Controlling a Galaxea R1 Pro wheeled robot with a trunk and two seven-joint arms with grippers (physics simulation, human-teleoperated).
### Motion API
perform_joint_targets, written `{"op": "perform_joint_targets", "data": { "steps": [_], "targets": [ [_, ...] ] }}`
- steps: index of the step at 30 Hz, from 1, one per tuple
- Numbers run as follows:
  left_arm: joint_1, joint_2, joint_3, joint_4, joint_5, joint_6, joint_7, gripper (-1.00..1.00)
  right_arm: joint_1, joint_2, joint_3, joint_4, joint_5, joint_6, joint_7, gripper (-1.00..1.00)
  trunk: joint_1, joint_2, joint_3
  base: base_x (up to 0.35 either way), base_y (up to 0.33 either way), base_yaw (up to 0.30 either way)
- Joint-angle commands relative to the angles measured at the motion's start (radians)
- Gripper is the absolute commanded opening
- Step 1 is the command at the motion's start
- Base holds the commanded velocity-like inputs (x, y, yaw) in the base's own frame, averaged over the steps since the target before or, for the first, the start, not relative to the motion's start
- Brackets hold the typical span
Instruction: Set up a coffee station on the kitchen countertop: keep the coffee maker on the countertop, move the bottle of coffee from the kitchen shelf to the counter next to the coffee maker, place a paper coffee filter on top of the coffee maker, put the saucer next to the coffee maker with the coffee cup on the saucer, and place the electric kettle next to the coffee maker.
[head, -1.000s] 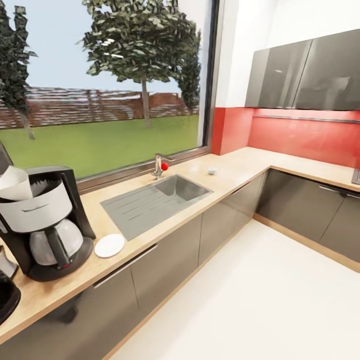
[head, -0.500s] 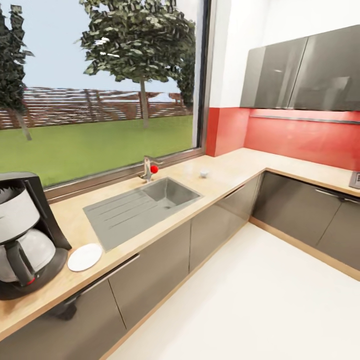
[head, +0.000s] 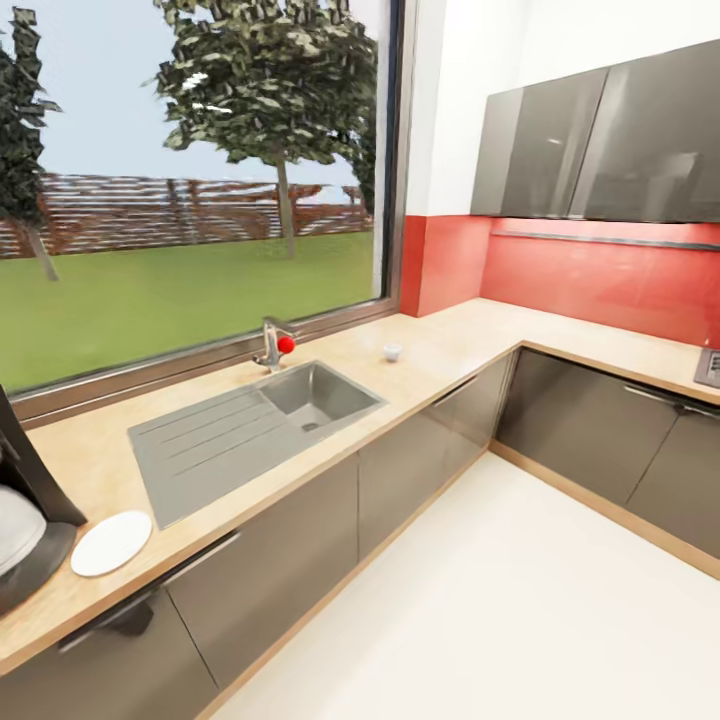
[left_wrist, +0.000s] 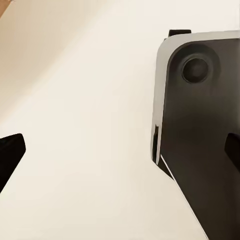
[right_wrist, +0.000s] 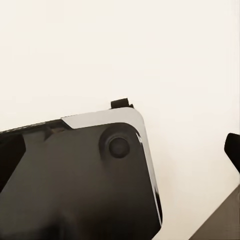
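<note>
Long tan surface (head: 420, 350) under window, sink (head: 250, 425) inset. Saucer (head: 110, 542) just beside coffee maker (head: 25, 520) at frame edge; cup (head: 392, 351) well apart. Both jaws spread, empty, over pale floor (head: 520, 620).

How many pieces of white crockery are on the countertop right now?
2. The saucer lies near the front edge beside the coffee maker; a small white cup stands past the sink, toward the corner. More could sit beyond the head view's left edge.

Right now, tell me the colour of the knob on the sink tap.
Red, on the tap behind the sink; head view shows it best.
</note>
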Motion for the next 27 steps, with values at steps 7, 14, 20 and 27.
{"op": "perform_joint_targets", "data": {
  "steps": [7,14,20,27],
  "targets": [
    [-0.001,-0.001,-0.007,0.000,0.007,-0.002,0.005,1.00,-0.001,-0.004,-0.010,0.001,0.005,-0.003,0.005,1.00,0.001,-0.002,-0.002,0.190,-0.243,0.000],
    [-0.001,0.000,-0.005,0.000,0.009,-0.002,0.005,1.00,-0.001,-0.005,-0.010,0.001,0.005,-0.003,0.004,1.00,0.001,-0.002,-0.002,0.187,-0.243,0.002],
    [-0.001,0.002,-0.006,0.000,0.009,-0.002,0.005,1.00,-0.001,-0.002,-0.007,0.002,0.006,-0.003,0.003,1.00,0.001,-0.002,0.001,0.186,-0.243,0.170],
    [-0.001,0.002,-0.006,0.000,0.009,-0.002,0.005,1.00,-0.001,-0.001,-0.007,0.002,0.007,-0.003,0.003,1.00,0.001,-0.002,0.004,0.186,-0.243,0.223]
  ]
}}
